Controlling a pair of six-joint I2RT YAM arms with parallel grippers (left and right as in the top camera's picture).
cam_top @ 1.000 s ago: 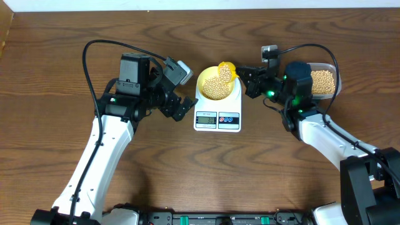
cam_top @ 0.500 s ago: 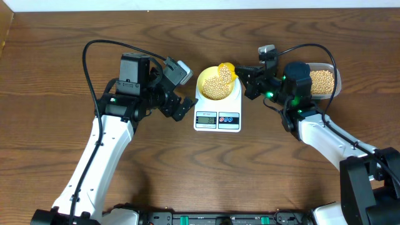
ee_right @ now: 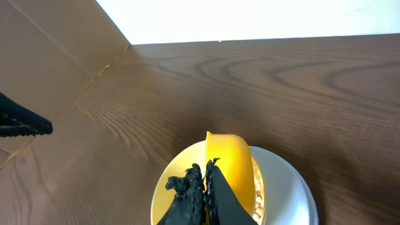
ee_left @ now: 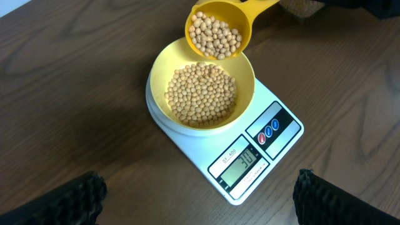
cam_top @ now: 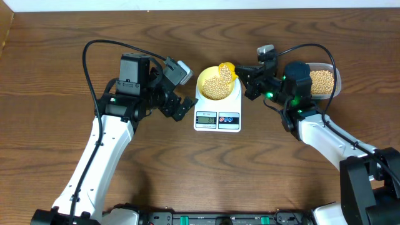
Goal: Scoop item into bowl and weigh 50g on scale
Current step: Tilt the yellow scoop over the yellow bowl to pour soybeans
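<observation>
Soybeans [ee_left: 201, 94] half fill the pale yellow bowl [ee_left: 157, 74], which sits on the white scale [ee_left: 203, 156] at frame centre; the display appears to read 30. The right arm reaches in from the lower right. The right gripper [cam_top: 245, 79] is clenched on the handle of a yellow scoop [ee_left: 215, 31], which is heaped with beans and tilted over the bowl's far rim. The left gripper [cam_top: 179, 105] hangs just left of the scale, fingers spread wide and holding nothing. A clear tub [cam_top: 324, 80] of beans stands at the upper right.

scoop [ee_left: 219, 9] over bowl [ee_left: 157, 78] blocks its far rim, bare table [cam_top: 219, 169] before scale [cam_top: 217, 119], left hand [cam_top: 183, 107] crowds scale's left
</observation>
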